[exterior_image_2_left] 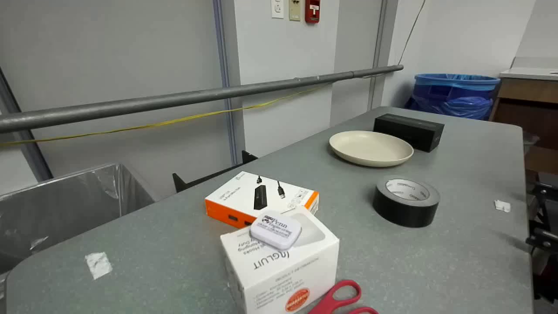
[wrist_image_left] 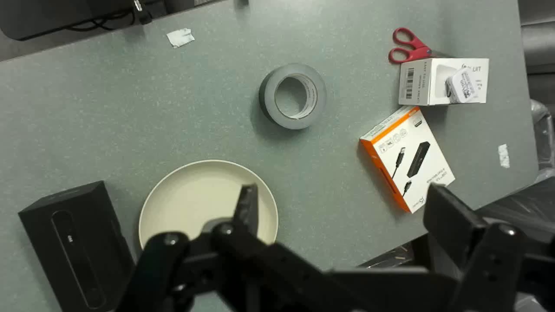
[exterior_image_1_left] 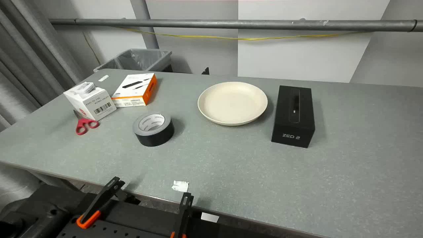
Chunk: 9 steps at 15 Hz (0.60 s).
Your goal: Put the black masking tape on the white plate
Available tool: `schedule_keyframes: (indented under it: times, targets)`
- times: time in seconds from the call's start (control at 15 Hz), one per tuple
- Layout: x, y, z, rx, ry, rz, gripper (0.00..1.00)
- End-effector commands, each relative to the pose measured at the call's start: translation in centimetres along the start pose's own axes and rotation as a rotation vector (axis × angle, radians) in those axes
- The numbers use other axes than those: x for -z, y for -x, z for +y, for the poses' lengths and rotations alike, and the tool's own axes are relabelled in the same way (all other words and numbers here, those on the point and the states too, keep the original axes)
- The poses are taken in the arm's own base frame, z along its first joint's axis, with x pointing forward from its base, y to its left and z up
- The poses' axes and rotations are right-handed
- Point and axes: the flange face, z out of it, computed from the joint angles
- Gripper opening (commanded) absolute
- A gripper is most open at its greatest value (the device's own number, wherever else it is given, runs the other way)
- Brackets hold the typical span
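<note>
So, in an exterior view the tape lies flat on the table, left of centre, apart from the plate in the upper middle and the black box to the plate's right. In the wrist view the hand shows along the bottom, its fingers spread wide apart, while the tape lies in the upper middle. Scissors lie at upper right, beside a white box.

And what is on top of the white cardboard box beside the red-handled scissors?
A small, white, printed case with rounded corners. The part of the box beneath it is covered.
</note>
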Motion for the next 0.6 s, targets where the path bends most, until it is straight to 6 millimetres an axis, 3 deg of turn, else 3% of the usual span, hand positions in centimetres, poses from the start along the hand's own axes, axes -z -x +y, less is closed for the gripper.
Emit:
schedule_keyframes:
  times: [0.0, 0.4, 0.53]
  targets:
    - [0.0, -0.1, 0.0, 0.0, 0.001, -0.002, 1.0]
    - [-0.1, -0.1, -0.1, 0.006, 0.006, 0.006, 1.0]
    - [-1.3, -0.3, -1.0, 0.025, 0.036, 0.033, 1.0]
